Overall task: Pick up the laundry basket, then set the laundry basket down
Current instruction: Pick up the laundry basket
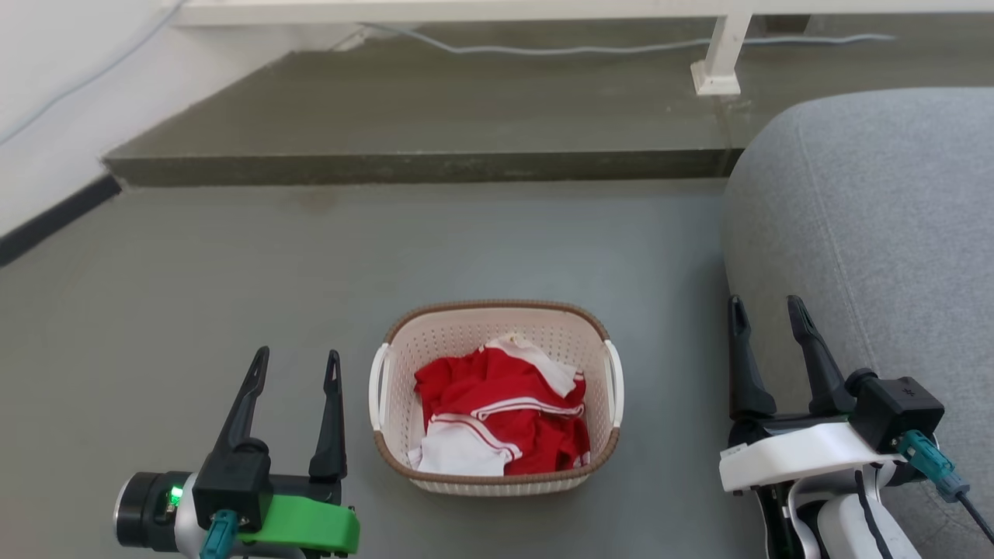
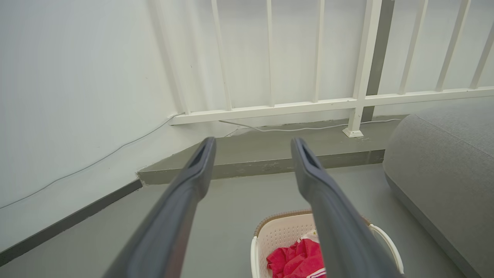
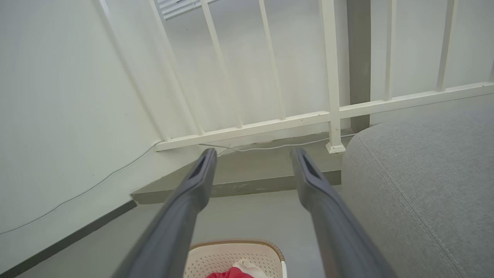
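The laundry basket [image 1: 466, 330] is cream-white and perforated, with a brown rim and two white side handles. It stands on the grey floor at the centre of the head view and holds crumpled red and white clothes [image 1: 501, 415]. My left gripper [image 1: 298, 359] is open to the basket's left, apart from it, with nothing between its fingers. To the basket's right my right gripper [image 1: 766, 307] is open too, beside the grey sofa. The basket [image 2: 278, 235] shows low in the left wrist view, partly behind one finger. In the right wrist view the basket's rim [image 3: 235, 245] sits at the bottom edge.
A grey fabric sofa [image 1: 877, 233] bulks at the right, close to my right gripper. Beyond the basket a raised concrete step [image 1: 419, 166] crosses the floor, carrying a white railing post [image 1: 718, 66] and a loose cable [image 1: 543, 49]. A white wall [image 1: 46, 116] bounds the left.
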